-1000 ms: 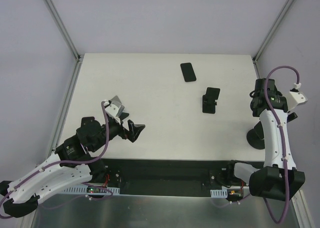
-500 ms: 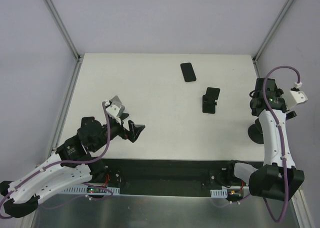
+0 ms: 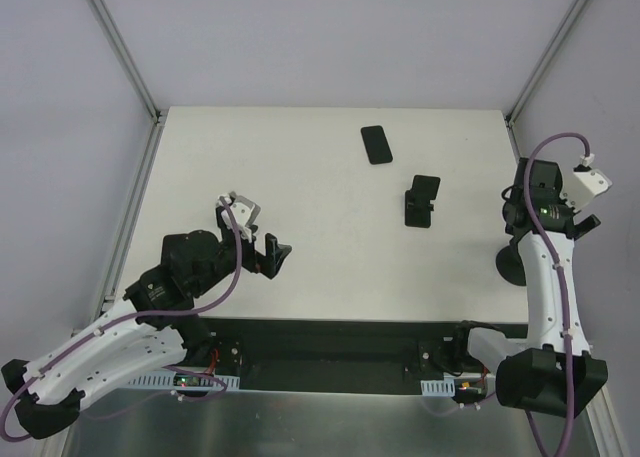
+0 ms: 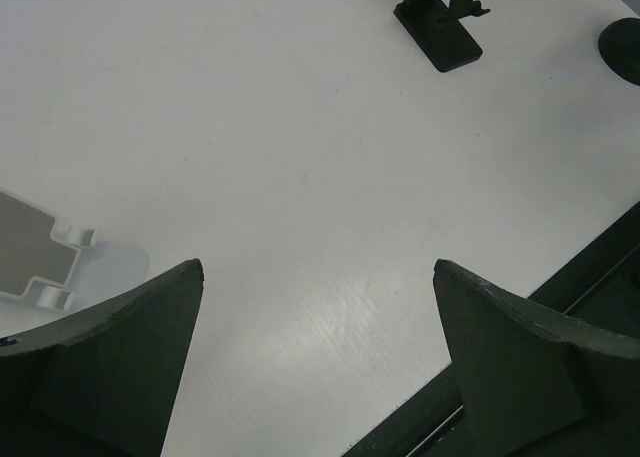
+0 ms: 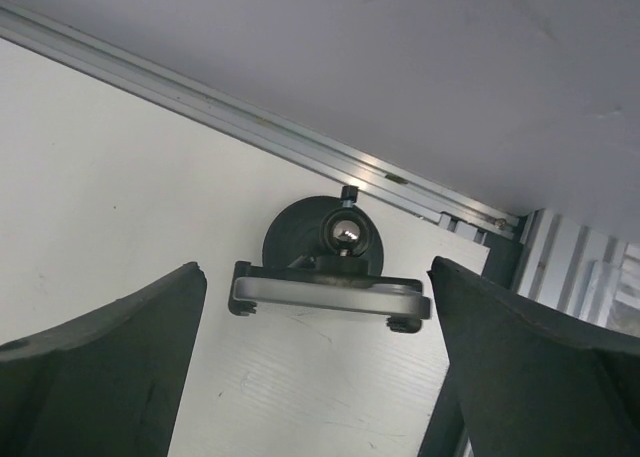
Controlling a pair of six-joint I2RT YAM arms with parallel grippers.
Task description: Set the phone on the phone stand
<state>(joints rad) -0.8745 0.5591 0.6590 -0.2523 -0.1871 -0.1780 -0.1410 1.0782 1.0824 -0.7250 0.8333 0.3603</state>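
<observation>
**Both hands open, phone flat on the table, stand bare**

My left gripper (image 3: 270, 256) hangs over the near left part of the white table (image 3: 300, 167), close to its front edge. Its two fingers (image 4: 120, 347) are spread wide with only bare tabletop between them. It is holding nothing and pointing out across the table to the right.

Further right and toward the far side, the phone (image 3: 376, 144) lies flat on its back, a dark slab with nothing touching it. Only a sliver of it shows at the top edge of my left wrist view.

Just nearer to me and a little to its right stands the phone stand (image 3: 421, 200), black, with its back plate tilted on a narrow foot. It stands apart from the phone and nothing rests on it.

Near the right edge of the table sits a round black mount (image 3: 512, 265). My right wrist view shows a ball joint on its base and a grey clamp bar (image 5: 325, 292) across it.

My right gripper (image 5: 315, 267) hangs over that mount with its fingers (image 5: 110, 357) parted wide on either side of the view. They clasp nothing, and I cannot tell how far above the mount they are.
</observation>
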